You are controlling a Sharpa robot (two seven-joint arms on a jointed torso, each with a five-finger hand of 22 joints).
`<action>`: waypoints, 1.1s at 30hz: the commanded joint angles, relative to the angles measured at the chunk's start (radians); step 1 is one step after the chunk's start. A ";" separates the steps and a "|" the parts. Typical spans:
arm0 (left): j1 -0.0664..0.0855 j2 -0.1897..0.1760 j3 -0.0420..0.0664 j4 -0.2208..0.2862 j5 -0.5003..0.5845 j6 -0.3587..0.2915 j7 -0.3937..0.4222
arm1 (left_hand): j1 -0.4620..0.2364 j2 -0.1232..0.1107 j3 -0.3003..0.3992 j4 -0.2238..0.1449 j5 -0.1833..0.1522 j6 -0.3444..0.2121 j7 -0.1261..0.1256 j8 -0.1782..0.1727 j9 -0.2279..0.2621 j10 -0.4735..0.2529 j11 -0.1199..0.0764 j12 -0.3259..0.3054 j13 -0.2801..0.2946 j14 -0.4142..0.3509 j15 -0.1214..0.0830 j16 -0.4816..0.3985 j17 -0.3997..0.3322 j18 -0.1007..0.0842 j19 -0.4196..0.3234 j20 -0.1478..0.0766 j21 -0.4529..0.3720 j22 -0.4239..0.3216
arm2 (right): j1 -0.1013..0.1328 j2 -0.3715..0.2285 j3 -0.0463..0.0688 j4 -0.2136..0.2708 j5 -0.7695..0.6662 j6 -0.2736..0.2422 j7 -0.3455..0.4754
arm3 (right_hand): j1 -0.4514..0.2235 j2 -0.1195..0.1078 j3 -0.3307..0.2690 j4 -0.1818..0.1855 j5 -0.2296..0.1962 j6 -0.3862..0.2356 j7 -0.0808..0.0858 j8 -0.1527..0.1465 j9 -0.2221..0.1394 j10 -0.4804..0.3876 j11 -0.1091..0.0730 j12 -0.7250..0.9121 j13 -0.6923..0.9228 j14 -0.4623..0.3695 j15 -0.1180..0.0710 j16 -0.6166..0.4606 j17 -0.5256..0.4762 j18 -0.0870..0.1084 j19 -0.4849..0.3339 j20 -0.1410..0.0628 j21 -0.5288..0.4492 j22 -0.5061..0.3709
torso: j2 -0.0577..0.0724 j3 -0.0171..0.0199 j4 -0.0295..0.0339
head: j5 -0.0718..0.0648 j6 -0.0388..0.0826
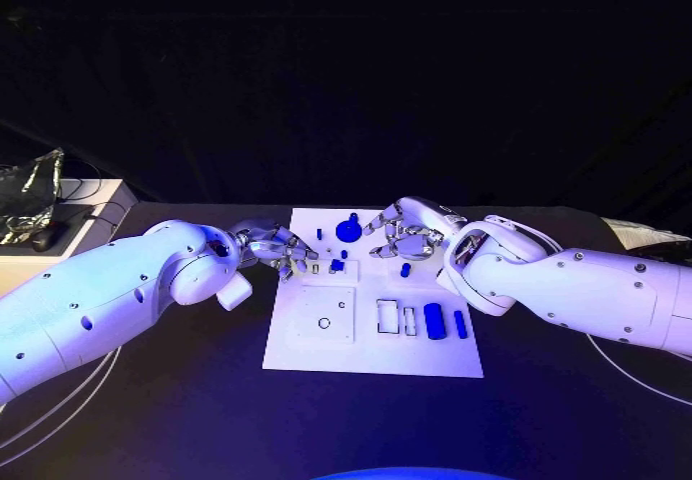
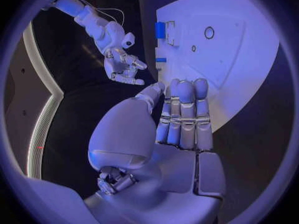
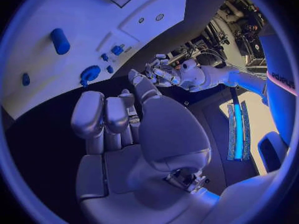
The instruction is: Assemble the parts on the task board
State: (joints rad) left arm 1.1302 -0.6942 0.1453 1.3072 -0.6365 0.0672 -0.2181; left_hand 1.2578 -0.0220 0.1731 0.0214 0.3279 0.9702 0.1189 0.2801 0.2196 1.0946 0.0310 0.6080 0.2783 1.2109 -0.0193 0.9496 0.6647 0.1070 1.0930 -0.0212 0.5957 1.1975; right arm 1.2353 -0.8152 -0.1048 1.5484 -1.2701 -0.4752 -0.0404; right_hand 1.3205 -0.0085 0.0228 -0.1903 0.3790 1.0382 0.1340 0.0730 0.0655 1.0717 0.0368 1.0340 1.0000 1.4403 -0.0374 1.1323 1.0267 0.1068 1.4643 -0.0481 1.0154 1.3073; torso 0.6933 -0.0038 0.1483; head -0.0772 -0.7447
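The white task board (image 1: 372, 345) lies in the middle of the black table. A round blue knob (image 1: 348, 231) stands near its far edge, and small blue parts (image 1: 336, 265) lie close by. Two longer blue pieces (image 1: 434, 318) lie on its right side. My left hand (image 1: 281, 248) hovers at the board's far left edge, fingers stretched out (image 2: 186, 114), holding nothing. My right hand (image 1: 401, 228) hangs over the far right part, just right of the knob, fingers loosely bent (image 3: 109, 117) and empty. The knob (image 3: 89, 73) lies just left of it, and the long pieces (image 3: 60, 41) lie nearer to me.
Rectangular slots (image 1: 388, 316) and a square plate with a small ring (image 1: 325, 323) occupy the board's near half. A pale bench with cables and dark gear (image 1: 43, 225) stands at the far left. Black tabletop (image 1: 173, 400) surrounds the board.
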 commanded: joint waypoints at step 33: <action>-0.062 -0.165 0.001 0.161 0.275 -0.228 0.243 | 0.136 0.091 -0.309 0.095 -0.055 0.020 0.043 -0.095 -0.152 0.072 0.047 -0.312 -0.211 -0.017 0.028 -0.116 -0.158 0.003 0.062 0.026 -0.192 -0.196 | -0.027 0.108 0.000 -0.088 -0.026 0.002 -0.195 | 0.001 -0.026 -0.018 0.109 0.005 0.001 0.011 -0.002 0.000 0.015 -0.003 -0.004 0.016 0.004 -0.005 -0.002 0.001 -0.004 0.039 -0.007 -0.005 0.133 | -0.005 -0.0203 0.0145 | 0.019 0.007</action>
State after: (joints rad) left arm 1.0689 -0.8591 0.1454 1.4627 -0.3826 -0.1438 0.0048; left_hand 1.3931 0.0655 -0.1349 0.1198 0.2677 0.9850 0.1611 0.1909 0.0669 1.1587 0.0783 0.2953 0.0668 1.1880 0.0126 0.8292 0.5042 0.1067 1.1631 0.0051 0.4003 0.9969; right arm 1.2096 -0.7080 -0.1049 1.4593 -1.2970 -0.4804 -0.2106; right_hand 1.3179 -0.0387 0.0008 -0.0813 0.3777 1.0349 0.1411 0.0730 0.0655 1.0820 0.0370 1.0242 1.0147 1.4403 -0.0374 1.1289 1.0265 0.1068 1.4643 -0.0481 1.0074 1.3079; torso 0.6884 -0.0224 0.1622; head -0.0586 -0.7382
